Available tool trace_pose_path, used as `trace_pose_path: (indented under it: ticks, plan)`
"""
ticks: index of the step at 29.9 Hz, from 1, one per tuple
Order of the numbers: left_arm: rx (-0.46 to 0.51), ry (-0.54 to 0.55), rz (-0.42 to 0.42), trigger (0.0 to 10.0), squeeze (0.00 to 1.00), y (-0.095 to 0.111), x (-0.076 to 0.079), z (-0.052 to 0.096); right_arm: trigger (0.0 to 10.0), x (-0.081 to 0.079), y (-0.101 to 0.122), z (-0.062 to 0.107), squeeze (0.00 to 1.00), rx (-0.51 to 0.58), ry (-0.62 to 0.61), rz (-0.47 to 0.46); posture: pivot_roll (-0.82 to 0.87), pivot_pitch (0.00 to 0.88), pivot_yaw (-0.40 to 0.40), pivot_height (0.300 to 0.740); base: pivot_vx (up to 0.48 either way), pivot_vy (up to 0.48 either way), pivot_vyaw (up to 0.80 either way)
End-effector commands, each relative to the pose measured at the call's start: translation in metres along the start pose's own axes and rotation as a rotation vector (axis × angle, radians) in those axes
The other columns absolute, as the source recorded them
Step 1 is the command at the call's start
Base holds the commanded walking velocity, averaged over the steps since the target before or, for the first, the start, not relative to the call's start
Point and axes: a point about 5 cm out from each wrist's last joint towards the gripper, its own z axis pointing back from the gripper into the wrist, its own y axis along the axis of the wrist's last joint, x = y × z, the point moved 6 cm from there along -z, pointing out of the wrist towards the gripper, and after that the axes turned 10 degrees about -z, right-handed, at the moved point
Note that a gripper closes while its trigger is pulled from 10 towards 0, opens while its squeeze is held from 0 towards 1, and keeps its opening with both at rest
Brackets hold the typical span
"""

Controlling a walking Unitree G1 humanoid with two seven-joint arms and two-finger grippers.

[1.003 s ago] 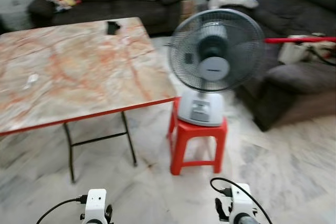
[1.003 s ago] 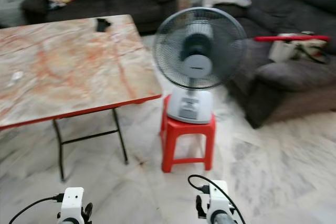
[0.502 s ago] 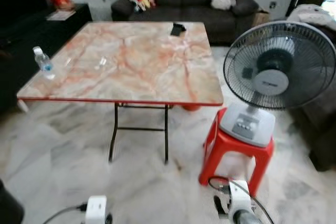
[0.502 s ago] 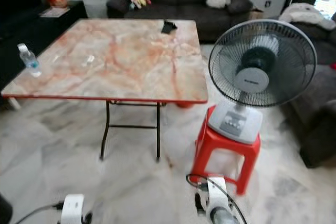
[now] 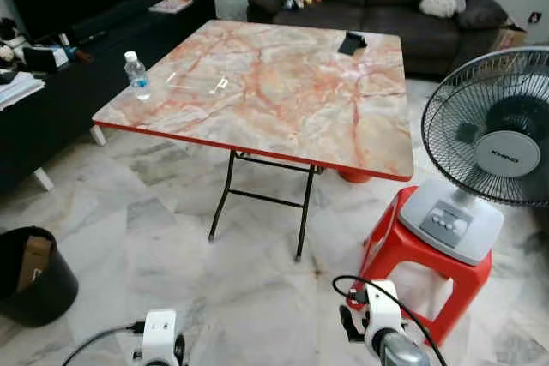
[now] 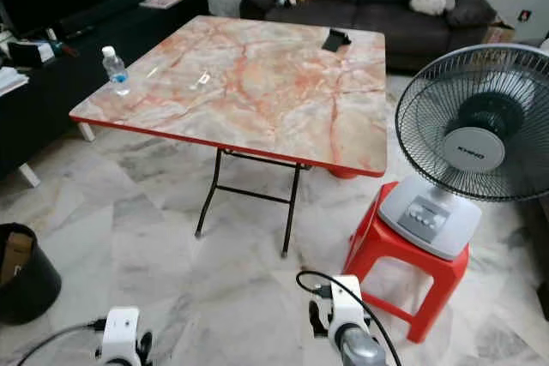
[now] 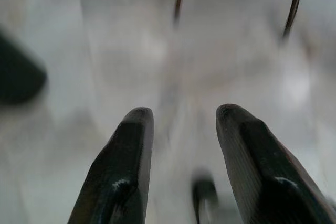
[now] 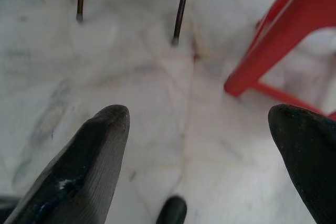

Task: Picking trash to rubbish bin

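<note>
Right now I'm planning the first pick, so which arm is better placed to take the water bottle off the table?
Left, probably. The water bottle stands at the table's left corner, on the left gripper's side; the right gripper hangs by the red stool.

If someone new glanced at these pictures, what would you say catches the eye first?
The big folding table with its orange-veined marble top stands in the middle of the room, with a small water bottle near its left corner. To the right, a grey fan sits on a bright red stool. A black rubbish bin stands on the floor at the far left, while both grippers, left and right, hang open above the pale floor.
</note>
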Motion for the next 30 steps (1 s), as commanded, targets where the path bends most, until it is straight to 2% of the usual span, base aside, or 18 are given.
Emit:
trace_pose_path:
  ticks: [1,3,4,5,6,8,9,10,11,13,15,18,19,21,30]
  plan:
    - [0.174,0.061,-0.065,10.0,0.0,0.035,-0.016,-0.002,10.0,-0.012,0.031,-0.004,0.0,0.101,0.046,0.019,0.04,0.0,-0.054,0.74,0.0,0.0,0.0]
    - [0.254,0.099,-0.081,10.0,0.0,0.052,-0.024,0.0,10.0,-0.017,0.043,-0.005,0.0,0.145,0.059,0.032,0.06,0.0,-0.061,0.74,0.0,0.0,0.0]
    - [0.254,0.099,-0.081,10.0,0.0,0.052,-0.024,0.0,10.0,-0.017,0.043,-0.005,0.0,0.145,0.059,0.032,0.06,0.0,-0.061,0.74,0.0,0.0,0.0]
    - [0.35,0.141,-0.073,10.0,0.0,0.075,-0.035,0.002,10.0,-0.024,0.061,-0.006,0.0,0.203,0.082,0.026,0.07,0.0,-0.065,0.74,0.0,0.0,0.0]
    - [0.383,0.154,-0.067,10.0,0.0,0.083,-0.038,0.004,10.0,-0.027,0.067,-0.006,0.0,0.223,0.091,0.025,0.07,0.0,-0.065,0.74,0.0,0.0,0.0]
    - [0.491,0.189,-0.069,10.0,0.0,0.116,-0.046,0.007,10.0,-0.041,0.095,-0.006,0.0,0.312,0.135,0.016,0.09,0.0,-0.071,0.74,0.0,0.0,0.0]
    - [0.522,0.199,-0.065,10.0,0.0,0.125,-0.048,0.008,10.0,-0.046,0.105,-0.005,0.0,0.342,0.149,0.017,0.09,0.0,-0.071,0.74,0.0,0.0,0.0]
    - [0.522,0.199,-0.065,10.0,0.0,0.125,-0.048,0.008,10.0,-0.046,0.105,-0.005,0.0,0.342,0.149,0.017,0.09,0.0,-0.071,0.74,0.0,0.0,0.0]
    - [0.616,0.229,-0.06,10.0,0.0,0.156,-0.055,0.012,10.0,-0.064,0.142,0.0,0.0,0.46,0.204,0.021,0.09,0.0,-0.071,0.74,0.0,0.0,0.0]
    - [0.643,0.241,-0.056,10.0,0.0,0.166,-0.057,0.014,10.0,-0.07,0.155,0.003,0.0,0.499,0.222,0.011,0.09,0.0,-0.072,0.74,0.0,0.0,0.0]
    - [0.691,0.262,-0.044,10.0,0.0,0.189,-0.061,0.013,10.0,-0.082,0.184,0.011,0.0,0.59,0.26,0.005,0.09,0.0,-0.074,0.74,0.0,0.0,0.0]
    - [0.721,0.264,-0.027,10.0,0.0,0.206,-0.061,0.011,10.0,-0.089,0.204,0.016,0.0,0.64,0.28,-0.003,0.08,0.0,-0.077,0.74,0.0,0.0,0.0]
    - [0.721,0.264,-0.027,10.0,0.0,0.206,-0.061,0.011,10.0,-0.089,0.204,0.016,0.0,0.64,0.28,-0.003,0.08,0.0,-0.077,0.74,0.0,0.0,0.0]
    - [0.736,0.261,0.013,10.0,0.0,0.218,-0.059,0.011,10.0,-0.096,0.217,0.021,0.0,0.678,0.296,0.014,0.07,0.0,-0.078,0.74,0.0,0.0,0.0]
    - [0.704,0.215,0.055,10.0,0.0,0.23,-0.051,0.001,10.0,-0.095,0.227,0.022,0.0,0.7,0.278,-0.017,0.04,0.0,-0.074,0.74,0.0,0.031,0.0]
